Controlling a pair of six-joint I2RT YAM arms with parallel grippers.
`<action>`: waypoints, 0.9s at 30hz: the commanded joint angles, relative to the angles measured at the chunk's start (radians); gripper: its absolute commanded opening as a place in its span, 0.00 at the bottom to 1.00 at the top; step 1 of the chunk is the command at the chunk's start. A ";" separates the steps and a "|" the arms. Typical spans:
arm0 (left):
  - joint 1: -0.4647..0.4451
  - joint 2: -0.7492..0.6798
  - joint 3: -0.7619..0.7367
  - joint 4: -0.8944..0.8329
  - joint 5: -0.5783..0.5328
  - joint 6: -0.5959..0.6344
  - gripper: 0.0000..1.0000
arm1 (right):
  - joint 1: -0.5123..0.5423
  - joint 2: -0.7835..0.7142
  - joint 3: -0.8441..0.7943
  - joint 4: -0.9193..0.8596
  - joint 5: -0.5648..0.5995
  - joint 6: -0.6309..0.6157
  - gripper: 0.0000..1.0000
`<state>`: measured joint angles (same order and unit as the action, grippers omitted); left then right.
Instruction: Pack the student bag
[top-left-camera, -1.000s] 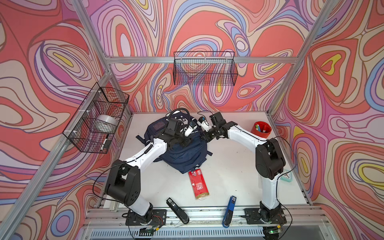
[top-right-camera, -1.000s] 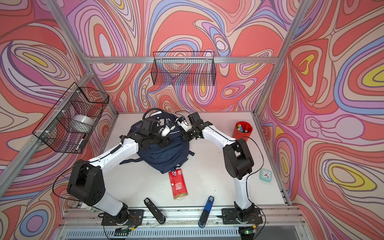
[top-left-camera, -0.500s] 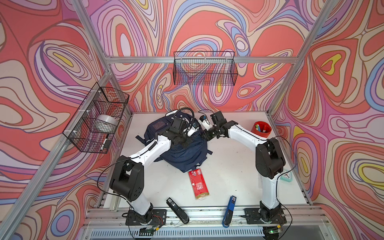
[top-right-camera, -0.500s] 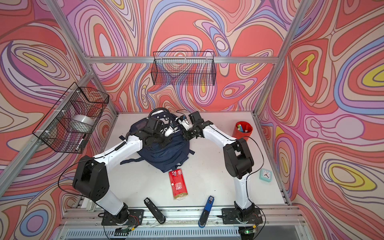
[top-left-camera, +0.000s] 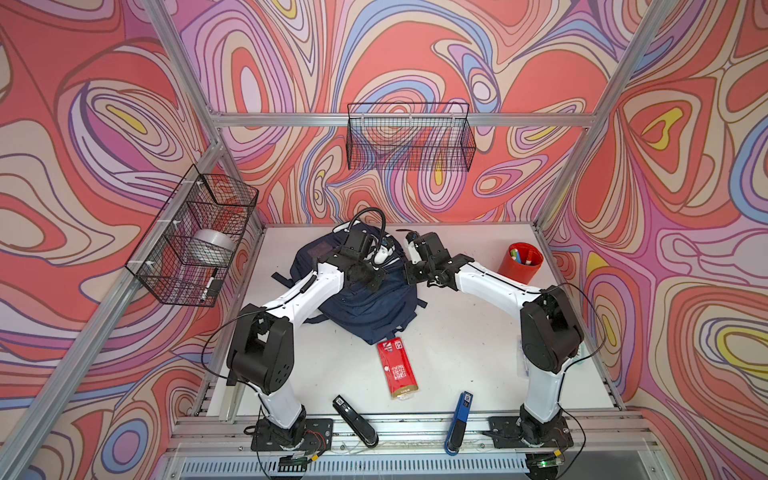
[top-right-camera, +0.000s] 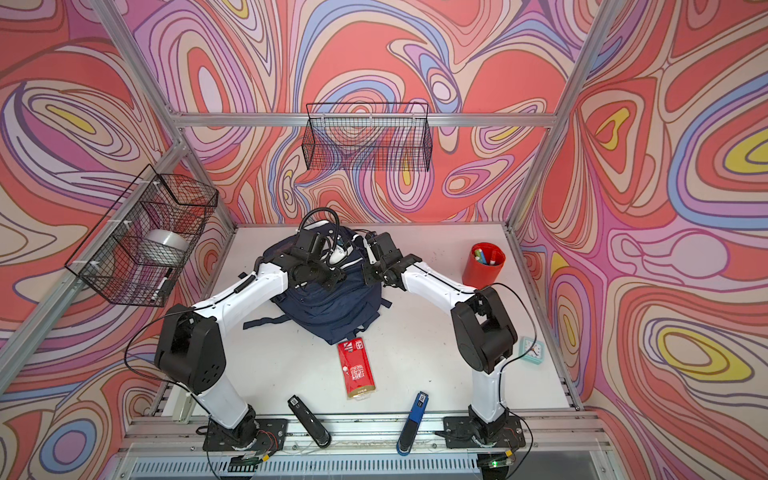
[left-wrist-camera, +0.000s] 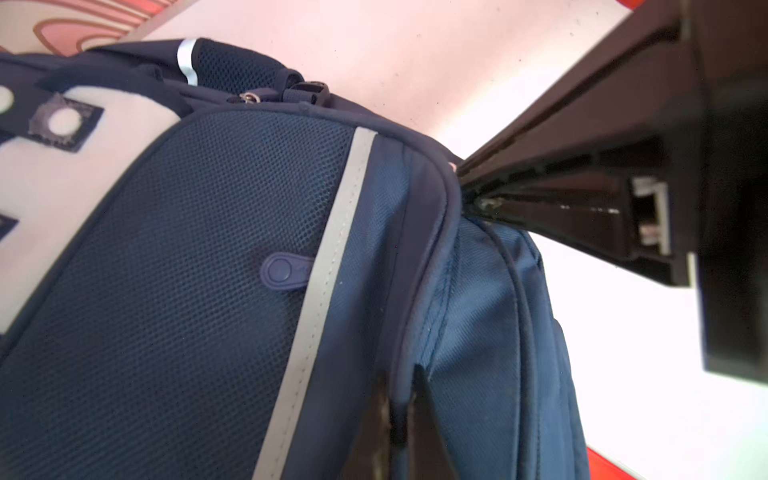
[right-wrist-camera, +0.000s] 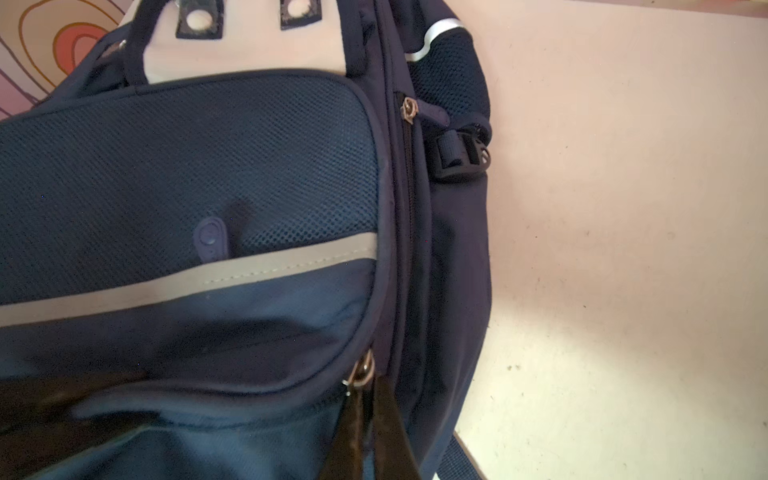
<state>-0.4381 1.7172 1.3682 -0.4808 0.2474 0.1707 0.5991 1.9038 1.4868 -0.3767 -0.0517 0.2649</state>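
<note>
While arms (top-left-camera: 299, 296) arch inward, jaws pinching — bag (top-left-camera: 374, 311)

The white surface (top-left-camera: 465, 332) carries the navy student bag (top-left-camera: 374, 307) at its back middle. A flat red packet (top-left-camera: 397, 368) lies just in front of the bag. A black stapler (top-left-camera: 355, 422) and a blue stapler (top-left-camera: 457, 422) lie across the front edge. A red cup (top-left-camera: 524, 262) of markers stands back right, and a small teal clock (top-right-camera: 532, 350) sits at the right edge.

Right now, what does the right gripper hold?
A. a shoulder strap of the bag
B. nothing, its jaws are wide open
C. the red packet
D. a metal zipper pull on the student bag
D: in the right wrist view the right gripper is closed on the metal zipper pull at the pocket edge of the student bag.
</note>
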 joint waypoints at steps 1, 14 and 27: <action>-0.001 0.031 0.026 0.025 0.033 -0.051 0.00 | 0.074 -0.071 0.003 0.082 -0.090 0.061 0.00; 0.053 0.003 -0.032 0.109 0.146 -0.156 0.00 | 0.071 -0.104 -0.088 0.191 -0.095 0.058 0.00; 0.059 -0.090 -0.195 0.271 0.244 -0.077 0.00 | -0.033 -0.032 -0.202 0.333 -0.321 -0.163 0.50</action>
<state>-0.3775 1.6638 1.2015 -0.2882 0.4133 0.0635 0.5625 1.8572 1.3003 -0.1196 -0.3485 0.1867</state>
